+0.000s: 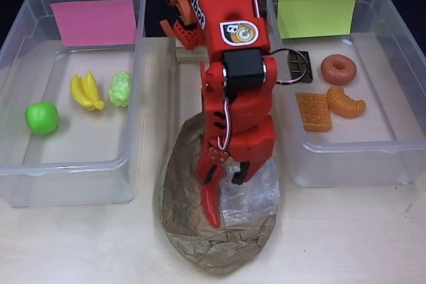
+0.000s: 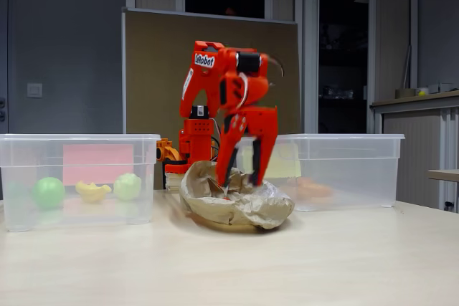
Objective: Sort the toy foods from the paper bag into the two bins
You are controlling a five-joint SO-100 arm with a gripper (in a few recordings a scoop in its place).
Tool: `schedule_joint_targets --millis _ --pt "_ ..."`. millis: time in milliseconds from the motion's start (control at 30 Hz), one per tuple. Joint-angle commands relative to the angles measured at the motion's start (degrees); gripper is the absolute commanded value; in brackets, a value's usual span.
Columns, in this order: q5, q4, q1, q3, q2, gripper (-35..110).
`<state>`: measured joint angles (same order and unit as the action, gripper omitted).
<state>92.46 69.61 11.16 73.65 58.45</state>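
Note:
The crumpled brown paper bag (image 1: 186,231) (image 2: 244,206) lies at the table's middle, its clear plastic patch (image 1: 253,197) facing up. My red gripper (image 1: 225,194) (image 2: 240,180) hangs open over the bag's mouth with its fingertips down in the folds, and I cannot see what lies under them. The left bin (image 1: 73,177) (image 2: 79,141), with a pink label, holds yellow bananas (image 1: 86,91), pale green grapes (image 1: 120,89) and a green apple (image 1: 42,118). The right bin (image 1: 353,164) (image 2: 344,141), with a yellow-green label, holds a donut (image 1: 338,69), a croissant (image 1: 345,102), an orange waffle (image 1: 313,112) and a chocolate bar (image 1: 301,66).
The arm's base (image 1: 183,24) stands at the table's back edge between the bins. The bins flank the bag closely on both sides. Bare tabletop (image 2: 229,263) lies in front of the bag.

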Motion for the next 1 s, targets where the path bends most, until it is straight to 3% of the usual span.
schedule_joint_targets --millis 0,433,667,967 --pt "1.23 -0.97 -0.26 1.49 0.62 23" --pt "-0.09 -5.19 -2.55 1.32 -4.75 20" --pt "-0.62 -5.19 -2.81 -0.09 -6.42 3" --pt "-5.89 7.47 -2.46 -9.14 -4.04 0"
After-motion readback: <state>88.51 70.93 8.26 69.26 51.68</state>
